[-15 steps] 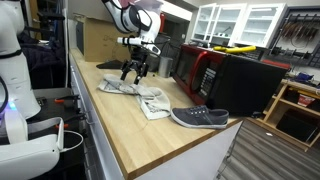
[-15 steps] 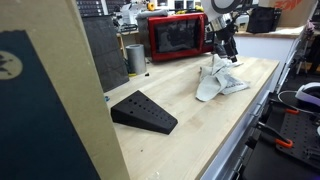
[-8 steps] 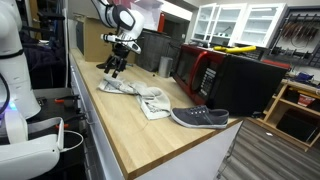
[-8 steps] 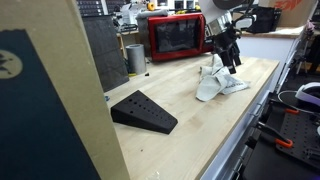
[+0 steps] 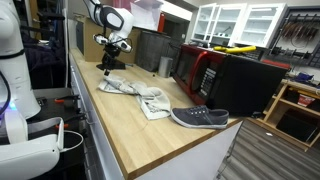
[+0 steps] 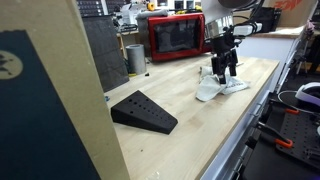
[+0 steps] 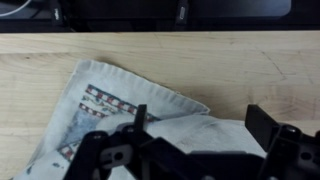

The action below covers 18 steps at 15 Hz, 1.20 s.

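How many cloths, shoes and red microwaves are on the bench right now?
cloth: 1
shoe: 1
red microwave: 1
Total: 3

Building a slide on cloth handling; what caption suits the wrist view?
Open black Robotiq gripper poised above a crumpled white cloth with a patterned stripe on the light wooden table.

Wood bench (image 5: 120, 132), light top. Red microwave (image 5: 203, 70) at back. Crumpled cloth (image 5: 140, 97) in front of microwave, w/ grey shoe (image 5: 200, 118) near microwave. Metal canister (image 6: 136, 58) just beside microwave; black wedge (image 6: 143, 111) well apart from it.
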{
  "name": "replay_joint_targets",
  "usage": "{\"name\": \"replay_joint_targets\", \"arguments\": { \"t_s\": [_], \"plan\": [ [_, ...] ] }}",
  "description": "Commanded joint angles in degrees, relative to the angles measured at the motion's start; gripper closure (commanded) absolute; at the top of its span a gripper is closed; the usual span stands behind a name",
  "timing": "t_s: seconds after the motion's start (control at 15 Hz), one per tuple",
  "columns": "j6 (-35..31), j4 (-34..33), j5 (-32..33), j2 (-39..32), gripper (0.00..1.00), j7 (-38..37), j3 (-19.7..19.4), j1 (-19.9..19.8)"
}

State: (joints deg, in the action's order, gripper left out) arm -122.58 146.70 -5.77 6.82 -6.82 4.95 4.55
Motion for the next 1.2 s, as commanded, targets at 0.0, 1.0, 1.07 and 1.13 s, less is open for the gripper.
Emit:
{"name": "replay_joint_targets", "arguments": {
  "t_s": [0.0, 1.0, 1.07, 1.13],
  "plan": [
    [-6.0, 2.0, -1.7, 0.8, 0.00, -3.6, 0.8, 0.5],
    [-12.4, 1.5, 4.4, -4.6, 0.88, -17.7, 0.8, 0.1],
    [-12.1, 1.3, 4.4, -4.7, 0.95, -18.2, 0.8, 0.1],
    [-11.9, 1.1, 4.3, -4.6, 0.99, -18.5, 0.8, 0.1]
  ]
}}
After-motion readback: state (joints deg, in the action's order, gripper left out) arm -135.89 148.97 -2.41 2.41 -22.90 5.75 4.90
